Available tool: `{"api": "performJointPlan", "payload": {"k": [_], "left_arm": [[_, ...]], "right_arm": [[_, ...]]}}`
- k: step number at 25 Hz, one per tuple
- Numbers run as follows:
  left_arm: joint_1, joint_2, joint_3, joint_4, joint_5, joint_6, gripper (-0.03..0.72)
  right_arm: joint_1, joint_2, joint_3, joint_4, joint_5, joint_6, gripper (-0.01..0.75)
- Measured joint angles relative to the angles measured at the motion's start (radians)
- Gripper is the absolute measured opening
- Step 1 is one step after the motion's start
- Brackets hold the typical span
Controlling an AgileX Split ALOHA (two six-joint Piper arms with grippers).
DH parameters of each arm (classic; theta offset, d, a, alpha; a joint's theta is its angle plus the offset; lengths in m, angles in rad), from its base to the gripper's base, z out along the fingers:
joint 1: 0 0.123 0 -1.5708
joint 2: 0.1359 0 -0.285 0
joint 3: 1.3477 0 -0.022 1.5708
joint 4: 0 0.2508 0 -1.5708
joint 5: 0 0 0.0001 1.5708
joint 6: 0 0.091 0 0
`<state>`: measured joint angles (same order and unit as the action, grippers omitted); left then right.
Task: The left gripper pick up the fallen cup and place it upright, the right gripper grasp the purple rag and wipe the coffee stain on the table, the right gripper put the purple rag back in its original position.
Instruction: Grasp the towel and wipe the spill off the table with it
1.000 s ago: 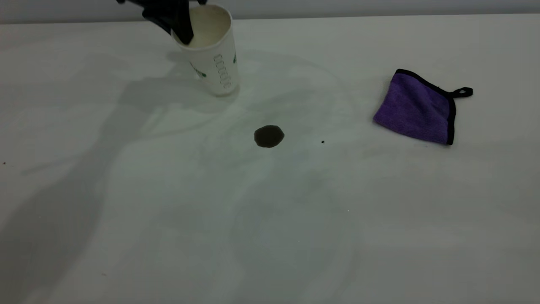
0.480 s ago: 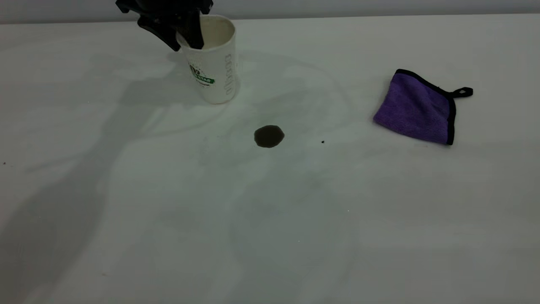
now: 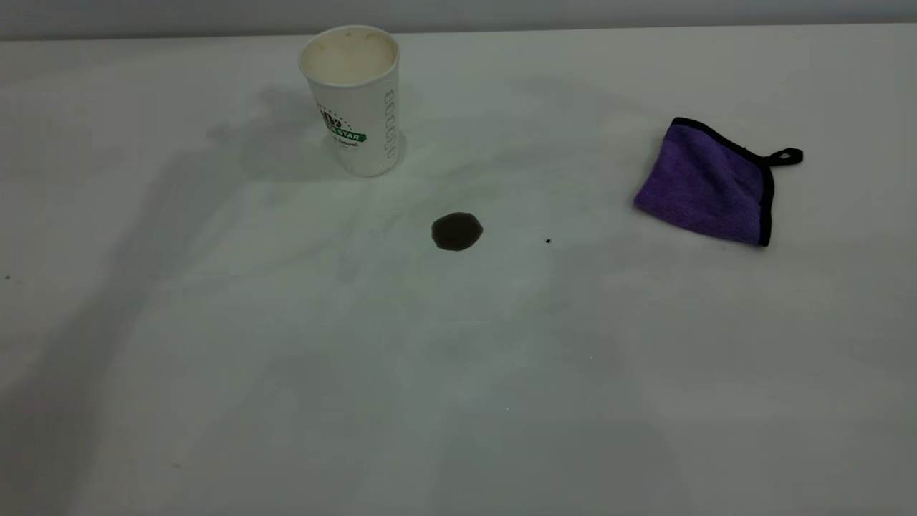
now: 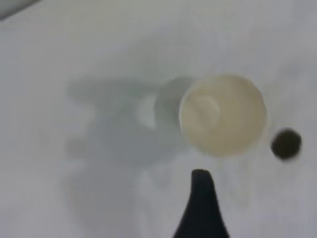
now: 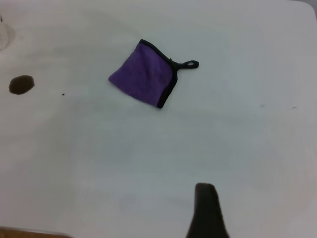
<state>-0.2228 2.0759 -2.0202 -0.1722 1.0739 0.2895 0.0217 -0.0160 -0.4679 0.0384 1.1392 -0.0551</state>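
cup [image 3: 352, 100] upright far left, purple rag [image 3: 706, 184] right, coffee stain [image 3: 457, 231] between

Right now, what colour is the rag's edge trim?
Black, around the purple rag; clearest in the exterior view.

The only lettering I can read stands on the cup [image 3: 356, 100], on the side turned toward the exterior camera. A green banner across its wall carries the white word "STAR"; whatever letters come before it curve away around the wall and I cannot make them out. Under the banner sits one small line of dark print, too fine to read. Above the banner is a round dark emblem ringed with dots, its details unclear. Down the cup's right flank runs a vertical column of pale outlined shapes, perhaps letters or boxes; I cannot tell which. From my own wrist cameras no writing can be read.
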Motion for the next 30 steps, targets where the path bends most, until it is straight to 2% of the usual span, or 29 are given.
{"api": "performJointPlan", "payload": {"k": [2,9,12,17,21,30], "left_arm": [[0.0,-0.084,-0.001,0.017,0.094,0.0,0.59],[0.0,-0.32,0.003,0.046,0.094,-0.059,0.422],[0.0,-0.413,0.064,0.094,0.094,-0.112,0.367],[0.0,-0.665,0.319,0.172,0.094,-0.146,0.292],[0.0,-0.883,0.531,0.172,0.094,-0.149,0.249],[0.0,-1.159,0.952,0.172,0.094,-0.205,0.239]], "right_arm": [[0.0,0.0,0.0,0.0,0.0,0.0,0.588],[0.0,0.0,0.0,0.0,0.001,0.0,0.588],[0.0,0.0,0.0,0.0,0.001,0.0,0.588],[0.0,0.0,0.0,0.0,0.001,0.0,0.588],[0.0,0.0,0.0,0.0,0.001,0.0,0.588],[0.0,0.0,0.0,0.0,0.001,0.0,0.588]]}}
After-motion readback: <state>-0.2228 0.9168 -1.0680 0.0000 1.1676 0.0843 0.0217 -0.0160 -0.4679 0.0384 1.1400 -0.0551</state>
